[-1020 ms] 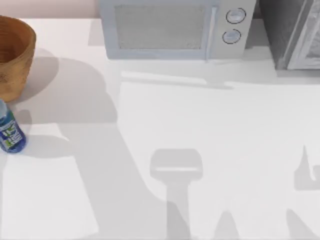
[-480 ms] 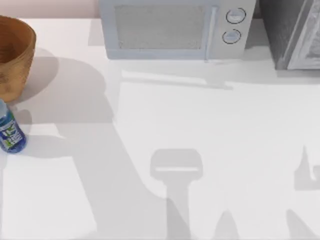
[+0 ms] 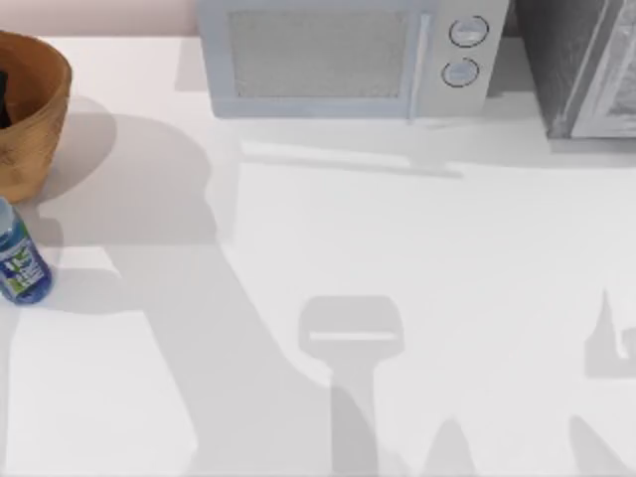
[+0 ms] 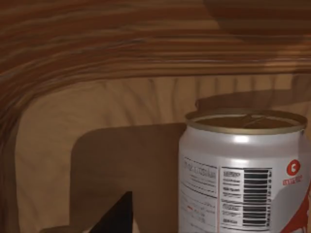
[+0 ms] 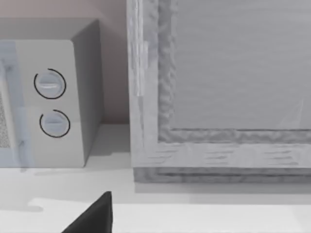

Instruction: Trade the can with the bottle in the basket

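Since the earlier frames, a dark shape has entered the basket [image 3: 35, 109] at the top view's left edge. Inside it stands the can [image 4: 245, 172], upright, partly cut off. Beside the basket, the bottle [image 3: 20, 260] rests on the surface [image 3: 397, 238]. Jaw state of both arms: cannot tell. Microwave [image 3: 343, 58] stands behind.

From my left wrist, the can [image 4: 245, 172] is cut off low and at one side. Overhead, the basket [image 3: 30, 109] and the bottle [image 3: 20, 258] run off the left edge. A dark fingertip [image 5: 92, 216] of my right gripper is mostly out of frame.
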Tool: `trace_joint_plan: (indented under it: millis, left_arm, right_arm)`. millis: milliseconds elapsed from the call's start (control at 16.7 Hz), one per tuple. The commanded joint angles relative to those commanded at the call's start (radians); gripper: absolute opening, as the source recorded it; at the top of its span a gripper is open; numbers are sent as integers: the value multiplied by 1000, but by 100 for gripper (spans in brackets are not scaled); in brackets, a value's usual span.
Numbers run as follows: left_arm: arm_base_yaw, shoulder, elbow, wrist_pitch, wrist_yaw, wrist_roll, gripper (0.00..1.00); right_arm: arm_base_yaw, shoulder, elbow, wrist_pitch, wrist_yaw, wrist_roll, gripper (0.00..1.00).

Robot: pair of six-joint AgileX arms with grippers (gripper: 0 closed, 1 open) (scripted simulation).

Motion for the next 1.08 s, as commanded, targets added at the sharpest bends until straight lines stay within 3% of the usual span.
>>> trace_joint_plan:
  millis: [120,900,1080]
  left_arm:
    - [0,0,0,0,0,0,100]
    - [0,0,0,0,0,0,2]
    - [0,0,0,0,0,0,0]
  right_arm:
    - [0,0,0,0,0,0,100]
    - [0,0,0,0,0,0,100]
    - [0,0,0,0,0,0,100]
